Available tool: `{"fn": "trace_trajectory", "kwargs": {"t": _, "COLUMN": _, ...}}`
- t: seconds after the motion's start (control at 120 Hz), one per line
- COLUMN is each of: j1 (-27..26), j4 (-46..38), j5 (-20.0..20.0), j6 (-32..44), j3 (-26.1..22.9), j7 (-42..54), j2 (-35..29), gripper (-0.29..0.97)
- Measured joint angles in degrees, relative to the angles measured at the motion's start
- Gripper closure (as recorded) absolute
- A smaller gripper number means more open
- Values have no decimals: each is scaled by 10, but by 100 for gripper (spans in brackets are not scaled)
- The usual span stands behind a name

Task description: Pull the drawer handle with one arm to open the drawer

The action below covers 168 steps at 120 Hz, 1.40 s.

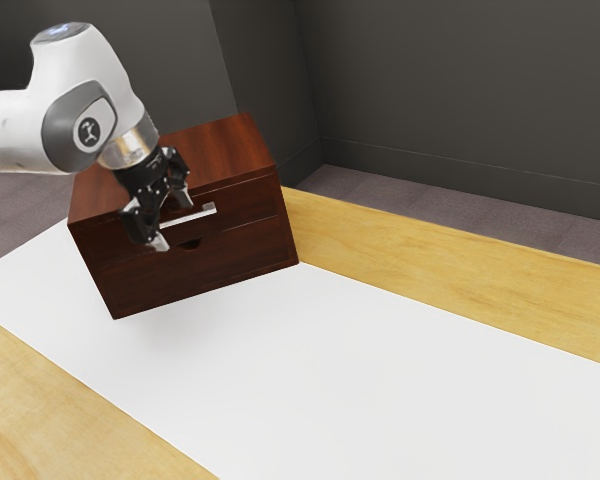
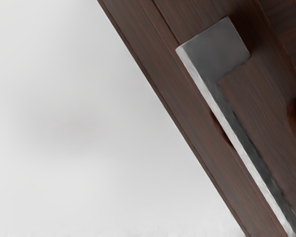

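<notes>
Drawer (image 1: pixel 242 196) sits in the upper half of the box (image 1: pixel 220 142), its front looking flush with the box's face. Our gripper (image 1: pixel 165 214) is right up against the box's front, fingers spread wide on either side of the silver handle (image 1: pixel 195 213) (image 2: pixel 214 59). Whether they touch it, we can't tell. Under the box lies the white mat (image 1: pixel 330 380).

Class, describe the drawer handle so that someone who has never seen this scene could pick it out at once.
Above the white sheet covering the wooden table is a dark brown wooden cabinet. On its front face sits the handle, a flat bar running lengthwise. It is the only pale grey metal part on the dark wood.
</notes>
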Motion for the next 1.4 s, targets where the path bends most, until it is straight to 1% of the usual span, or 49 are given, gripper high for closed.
{"fn": "trace_trajectory", "kwargs": {"t": 0.15, "j1": 19, "j4": 14, "j5": -2, "j6": 24, "j3": 12, "j7": -3, "j2": 19, "gripper": 0}}
{"fn": "trace_trajectory", "kwargs": {"t": 0.333, "j1": 12, "j4": 13, "j5": -3, "j6": 44, "j3": 13, "j7": -4, "j2": 29, "gripper": 0}}
{"fn": "trace_trajectory", "kwargs": {"t": 0.483, "j1": 7, "j4": -10, "j5": -12, "j6": 62, "j3": 16, "j7": -7, "j2": 21, "gripper": 0}}
{"fn": "trace_trajectory", "kwargs": {"t": 0.617, "j1": 5, "j4": -19, "j5": -28, "j6": 75, "j3": 22, "j7": -30, "j2": 18, "gripper": 0}}
{"fn": "trace_trajectory", "kwargs": {"t": 0.808, "j1": 3, "j4": -24, "j5": -32, "j6": 83, "j3": 23, "j7": -60, "j2": 19, "gripper": 0}}
{"fn": "trace_trajectory", "kwargs": {"t": 0.833, "j1": 3, "j4": -24, "j5": -32, "j6": 84, "j3": 23, "j7": -63, "j2": 19, "gripper": 3}}
{"fn": "trace_trajectory", "kwargs": {"t": 0.967, "j1": 3, "j4": -29, "j5": -33, "j6": 86, "j3": 23, "j7": -78, "j2": 19, "gripper": 23}}
{"fn": "trace_trajectory", "kwargs": {"t": 1.067, "j1": 3, "j4": -34, "j5": -34, "j6": 87, "j3": 24, "j7": -87, "j2": 18, "gripper": 33}}
{"fn": "trace_trajectory", "kwargs": {"t": 1.217, "j1": 1, "j4": -42, "j5": -35, "j6": 87, "j3": 30, "j7": -98, "j2": 15, "gripper": 41}}
{"fn": "trace_trajectory", "kwargs": {"t": 1.4, "j1": -5, "j4": -62, "j5": -37, "j6": 90, "j3": 33, "j7": -109, "j2": 1, "gripper": 46}}
